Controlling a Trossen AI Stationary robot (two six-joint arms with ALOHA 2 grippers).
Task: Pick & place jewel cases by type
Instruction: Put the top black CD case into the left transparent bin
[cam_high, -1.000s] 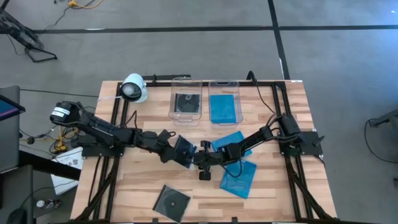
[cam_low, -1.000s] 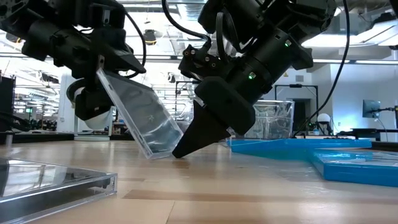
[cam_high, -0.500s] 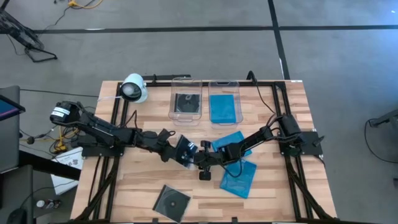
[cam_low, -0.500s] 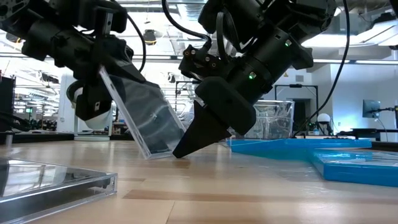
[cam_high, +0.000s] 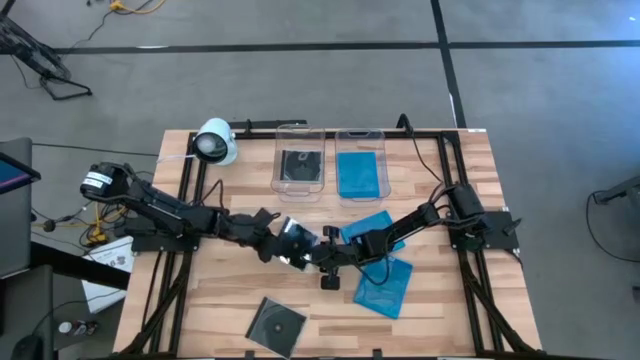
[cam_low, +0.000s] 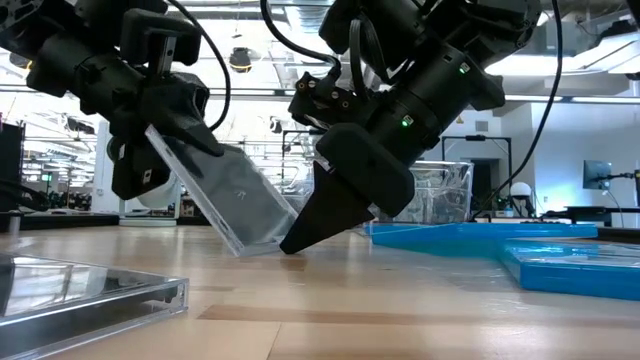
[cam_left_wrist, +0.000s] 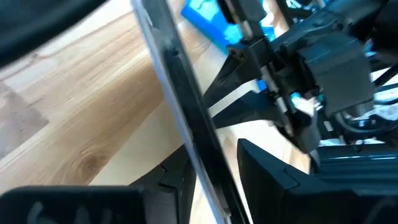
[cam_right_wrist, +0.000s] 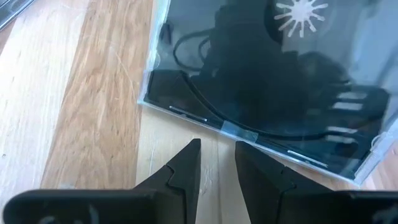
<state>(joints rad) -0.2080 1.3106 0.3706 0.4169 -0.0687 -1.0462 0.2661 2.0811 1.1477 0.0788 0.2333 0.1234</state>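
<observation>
Left hand (cam_low: 185, 125) closing on tilted clear case (cam_low: 235, 200) mid-frame, right hand (cam_low: 300, 235), narrow, props its bottom edge; next: lift to the clear tub (cam_high: 299, 160).

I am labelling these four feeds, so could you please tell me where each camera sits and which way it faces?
High view: above the table, looking straight down; both arms show.
Low view: at table-top height, looking level across; both arms come in from above.
Left wrist view: on the left arm, looking past the left gripper.
Right wrist view: on the right arm, looking past the right gripper.
All four share the tilted clear jewel case, one edge on the table.
</observation>
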